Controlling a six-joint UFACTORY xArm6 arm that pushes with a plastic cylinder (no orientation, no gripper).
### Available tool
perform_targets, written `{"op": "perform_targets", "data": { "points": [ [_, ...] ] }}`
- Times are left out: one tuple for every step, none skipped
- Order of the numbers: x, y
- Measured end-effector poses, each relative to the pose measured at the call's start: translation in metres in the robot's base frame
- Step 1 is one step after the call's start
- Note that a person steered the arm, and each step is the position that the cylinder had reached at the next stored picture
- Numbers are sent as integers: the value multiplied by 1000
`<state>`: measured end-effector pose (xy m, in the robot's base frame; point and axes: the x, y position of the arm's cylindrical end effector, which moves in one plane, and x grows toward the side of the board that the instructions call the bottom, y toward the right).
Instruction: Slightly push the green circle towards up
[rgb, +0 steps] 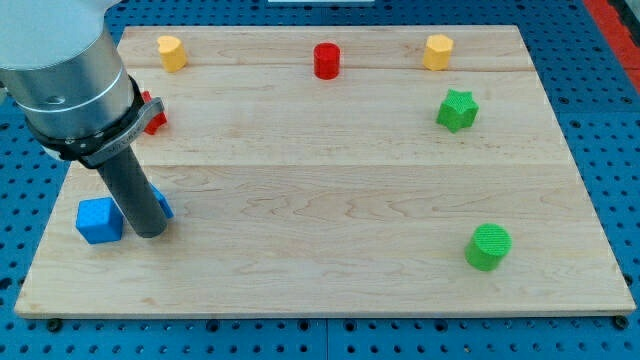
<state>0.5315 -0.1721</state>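
Observation:
The green circle (488, 247) lies near the view's bottom right of the wooden board (320, 180). My tip (149, 233) is at the view's bottom left, far from the green circle. It stands just right of a blue cube (99, 220) and in front of a second blue block (163, 206), which the rod mostly hides. A green star (457, 110) lies above the green circle at the right.
A red cylinder (327, 61) sits at the top middle. Yellow blocks sit at the top left (172, 52) and the top right (437, 52). A red block (154, 114) is partly hidden behind the arm at the left. Blue pegboard surrounds the board.

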Motion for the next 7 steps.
{"op": "perform_targets", "data": {
  "points": [
    [6, 102],
    [44, 191],
    [77, 237],
    [78, 273],
    [51, 306],
    [40, 320],
    [34, 339]
  ]
}}
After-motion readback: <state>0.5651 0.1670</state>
